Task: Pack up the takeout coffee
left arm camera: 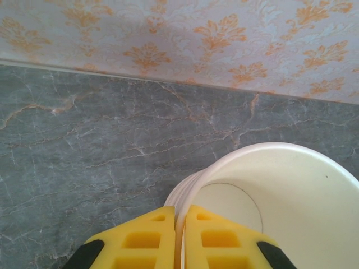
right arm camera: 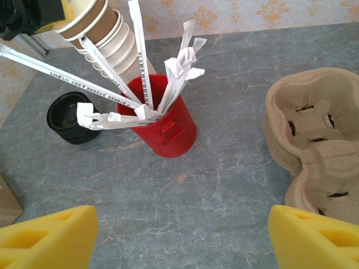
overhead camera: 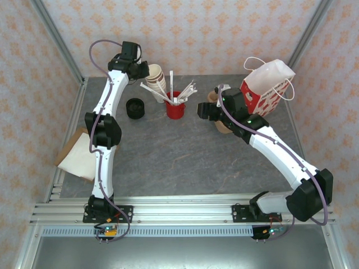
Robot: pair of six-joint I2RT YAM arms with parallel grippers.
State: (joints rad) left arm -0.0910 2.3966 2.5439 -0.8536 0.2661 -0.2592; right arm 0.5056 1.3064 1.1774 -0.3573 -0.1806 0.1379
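Two sets of jaws differ: my left jaws pinch together on the rim of the top cup (left arm camera: pixel 291 190) of the stack (right arm camera: pixel 106 31), far left, its mouth tilted toward them. My right jaws hang apart, facing the straws (right arm camera: pixel 139 45), carrier (right arm camera: pixel 314 129) to their right. Lids (right arm camera: pixel 70 117) lie loose near the stack; where a lidded coffee stands I cannot tell. Wrapper print is unreadable.

Ahead of right gripper (right arm camera: pixel 180 241): bare table (right arm camera: pixel 224 185) open as far as the red holder (right arm camera: pixel 168 129), wrapped straws (right arm camera: pixel 140 50) fanning above it.
To its right: pulp cup carrier (right arm camera: pixel 314 134) walls off that side.
To its left, farther ahead: black lids (right arm camera: pixel 70 119) and leaning stack of cream cups (right arm camera: pixel 106 33).
Ahead of left gripper (left arm camera: pixel 179 244): open table to the back wall (left arm camera: pixel 168 33).
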